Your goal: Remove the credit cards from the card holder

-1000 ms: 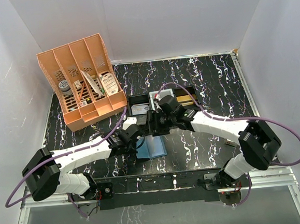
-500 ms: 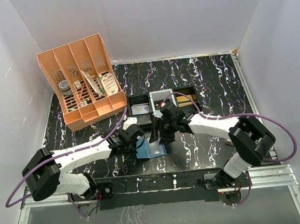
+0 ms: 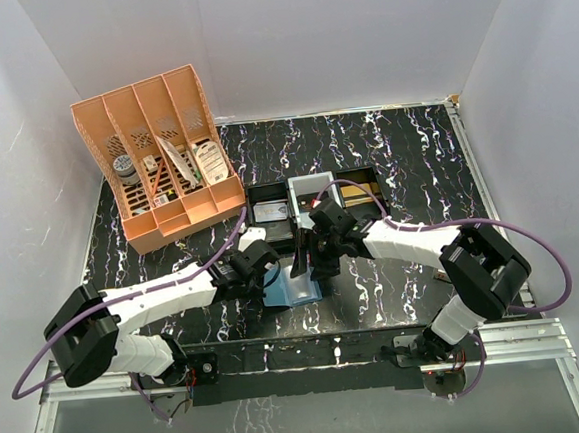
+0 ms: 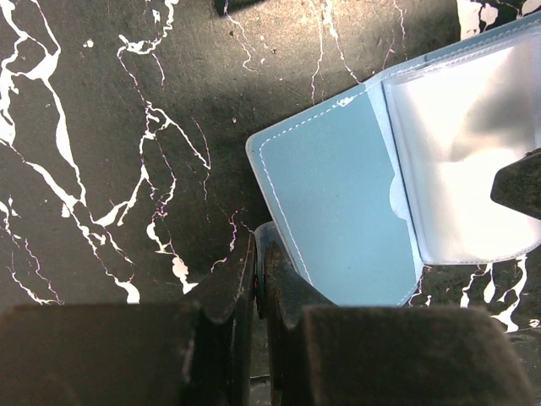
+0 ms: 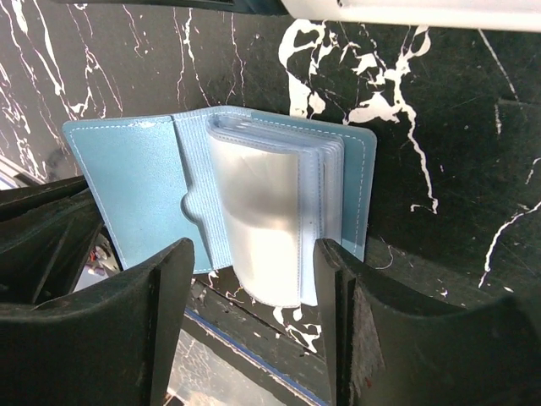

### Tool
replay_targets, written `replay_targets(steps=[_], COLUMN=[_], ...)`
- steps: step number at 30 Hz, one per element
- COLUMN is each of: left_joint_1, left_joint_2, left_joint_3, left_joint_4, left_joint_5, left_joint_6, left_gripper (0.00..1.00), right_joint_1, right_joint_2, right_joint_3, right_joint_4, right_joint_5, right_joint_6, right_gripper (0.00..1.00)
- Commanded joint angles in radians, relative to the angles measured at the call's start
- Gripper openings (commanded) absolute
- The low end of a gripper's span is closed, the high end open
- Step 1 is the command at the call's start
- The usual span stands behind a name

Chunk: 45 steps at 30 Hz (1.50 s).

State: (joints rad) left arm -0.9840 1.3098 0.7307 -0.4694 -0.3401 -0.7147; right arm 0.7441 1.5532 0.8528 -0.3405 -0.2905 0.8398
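The card holder (image 3: 297,290) lies open on the black marbled table, teal cover flat, with a fan of clear plastic sleeves (image 5: 262,203) standing up from its spine. My left gripper (image 4: 256,249) is shut on the near corner of the card holder's (image 4: 338,203) left cover flap. In the top view the left gripper (image 3: 263,270) sits just left of the holder. My right gripper (image 5: 254,275) is open, one finger on each side of the sleeves above the card holder (image 5: 135,169), touching nothing. From above, that gripper (image 3: 308,262) hangs over the holder's far edge. A card shows in the black tray behind the holder.
An orange desk organiser (image 3: 159,156) with small items stands at the back left. Behind the holder sit a black tray (image 3: 268,203), a white tray (image 3: 312,188) and a dark tray with yellow contents (image 3: 362,186). White walls enclose the table; a metal rail (image 3: 300,351) runs along the front.
My right gripper has come from over the trays toward me and down to the open card holder. The left gripper has kept its grip and place.
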Motion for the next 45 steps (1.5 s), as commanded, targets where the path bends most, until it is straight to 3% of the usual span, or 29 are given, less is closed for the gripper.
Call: replay_targets(steps=[1,6,10,16,27,30,33,36,45], left_joint_1=[-0.001,-0.001,-0.002,-0.001,-0.001,-0.001,-0.001,-0.001,-0.001], left_joint_2=[0.008,0.016,0.024,0.034,0.054,0.054,0.054,0.084,0.117], left_joint_3=[0.015,0.012,0.016,0.024,0.024,0.016,0.010,0.016,0.026], left_joint_4=[0.005,0.014,0.014,0.017,0.046,0.052,0.082,0.092,0.080], left_joint_5=[0.011,0.020,0.026,0.036,0.053,0.052,0.074,0.089,0.082], left_joint_6=[0.008,0.010,0.012,0.023,0.026,0.022,0.038,0.050,0.060], left_gripper=[0.00,0.00,0.00,0.00,0.00,0.00,0.00,0.00,0.00], right_joint_1=[0.004,0.005,0.006,0.006,0.008,0.007,0.008,0.003,-0.002], right_joint_2=[0.013,0.029,0.043,0.026,0.059,0.019,-0.044,-0.086,-0.057], right_joint_3=[-0.019,-0.022,-0.022,-0.053,-0.032,0.005,0.049,0.047,-0.029], right_joint_4=[0.048,0.071,0.090,0.275,0.366,0.266,0.054,-0.053,-0.016], right_joint_5=[-0.029,-0.058,-0.110,-0.247,-0.326,-0.246,-0.069,0.092,0.055], right_joint_6=[0.003,0.002,0.006,0.081,0.112,0.066,0.020,-0.011,0.002], right_gripper=[0.55,0.50,0.51,0.51,0.53,0.54,0.61,0.65,0.64])
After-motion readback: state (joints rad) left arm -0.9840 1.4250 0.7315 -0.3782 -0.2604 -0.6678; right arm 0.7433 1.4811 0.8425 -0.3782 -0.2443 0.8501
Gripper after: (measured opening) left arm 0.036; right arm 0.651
